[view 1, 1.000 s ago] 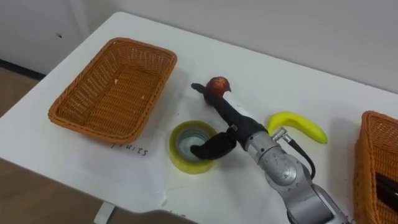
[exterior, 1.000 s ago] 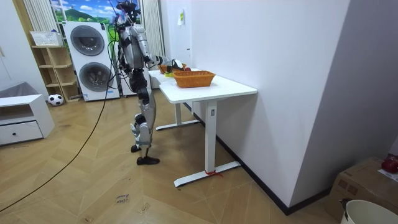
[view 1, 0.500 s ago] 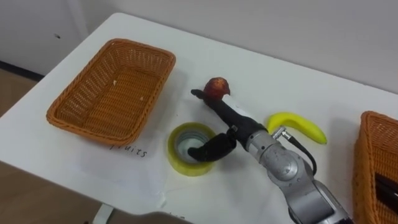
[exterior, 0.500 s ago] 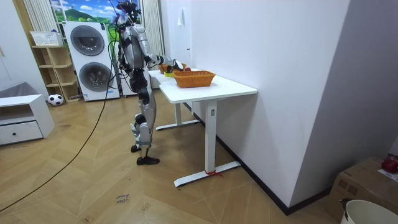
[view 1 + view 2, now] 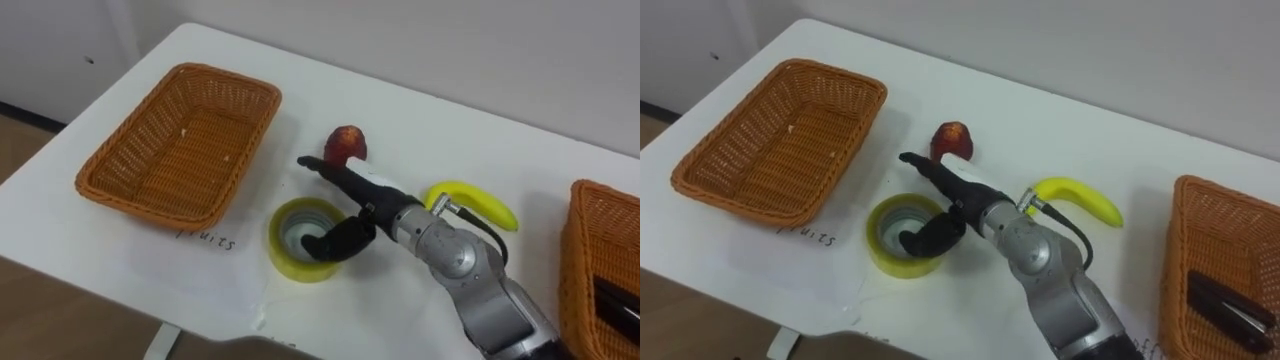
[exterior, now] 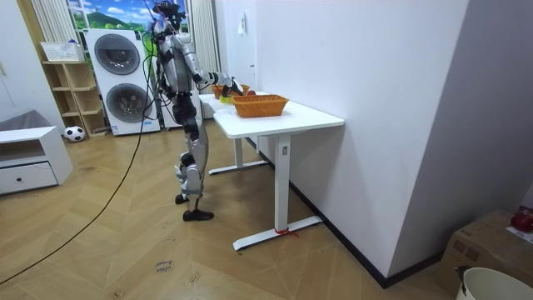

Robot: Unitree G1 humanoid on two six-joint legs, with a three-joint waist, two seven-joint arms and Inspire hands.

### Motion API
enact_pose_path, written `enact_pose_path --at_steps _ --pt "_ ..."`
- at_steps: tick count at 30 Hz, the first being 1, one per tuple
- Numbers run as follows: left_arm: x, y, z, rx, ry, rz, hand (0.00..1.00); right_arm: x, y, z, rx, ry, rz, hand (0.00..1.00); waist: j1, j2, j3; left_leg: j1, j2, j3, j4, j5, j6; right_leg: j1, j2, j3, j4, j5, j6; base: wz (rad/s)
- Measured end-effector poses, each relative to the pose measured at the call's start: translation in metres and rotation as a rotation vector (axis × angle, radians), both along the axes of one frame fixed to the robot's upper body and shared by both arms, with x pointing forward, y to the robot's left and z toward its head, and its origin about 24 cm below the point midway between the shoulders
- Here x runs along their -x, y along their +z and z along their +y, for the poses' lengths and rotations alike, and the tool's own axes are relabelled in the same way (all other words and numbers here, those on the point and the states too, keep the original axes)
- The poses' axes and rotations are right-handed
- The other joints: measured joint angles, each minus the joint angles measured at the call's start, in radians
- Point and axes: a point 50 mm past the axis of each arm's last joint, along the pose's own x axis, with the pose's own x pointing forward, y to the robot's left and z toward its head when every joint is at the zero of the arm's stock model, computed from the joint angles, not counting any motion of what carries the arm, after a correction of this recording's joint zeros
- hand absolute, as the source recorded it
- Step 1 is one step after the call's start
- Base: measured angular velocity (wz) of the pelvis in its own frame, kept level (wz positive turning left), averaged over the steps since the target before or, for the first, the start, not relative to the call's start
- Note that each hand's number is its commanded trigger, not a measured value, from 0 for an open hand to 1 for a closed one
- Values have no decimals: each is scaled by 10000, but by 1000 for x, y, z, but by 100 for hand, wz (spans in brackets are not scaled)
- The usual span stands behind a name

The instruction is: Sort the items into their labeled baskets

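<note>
Right robot hand (image 5: 368, 205) has drawn back from the apple (image 5: 346, 143). Its fingers are straight and apart, thumb inside the yellow tape roll (image 5: 285, 255) mid-counter (image 5: 420, 120), with the banana (image 5: 480, 203) beside its wrist.

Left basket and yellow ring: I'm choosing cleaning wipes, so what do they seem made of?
Left basket: woven wicker or rattan by its crossing strands, matte orange-brown. Yellow ring: likely a plastic tape roll, slightly glossy, with a layered wall; not certain.
</note>
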Motion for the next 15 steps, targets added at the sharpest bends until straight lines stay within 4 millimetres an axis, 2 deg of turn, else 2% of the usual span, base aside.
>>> enact_pose_path --at_steps 3,6,10,15 --pt "-3 2 3 -172 -161 -38 0 -1 1 -3 217 161 110 0 93 -199 -32 -30 2 -80 4 0 0 12 4 -95 0 1 0 7" --pt "-5 3 5 -225 -183 -80 0 -3 4 -5 438 340 111 0 226 -347 -14 -5 -3 -79 49 0 -1 30 0 -93 0 1 -1 0" --pt "-5 4 8 -209 -31 -71 0 -4 5 -7 528 528 280 0 234 -440 -27 10 -7 -97 45 0 0 60 -8 -86 -1 1 0 3" --pt "-4 4 9 -216 8 -72 0 -5 7 -8 559 634 454 0 254 -505 16 15 -5 -97 44 0 0 59 -6 -74 -14 0 0 0"
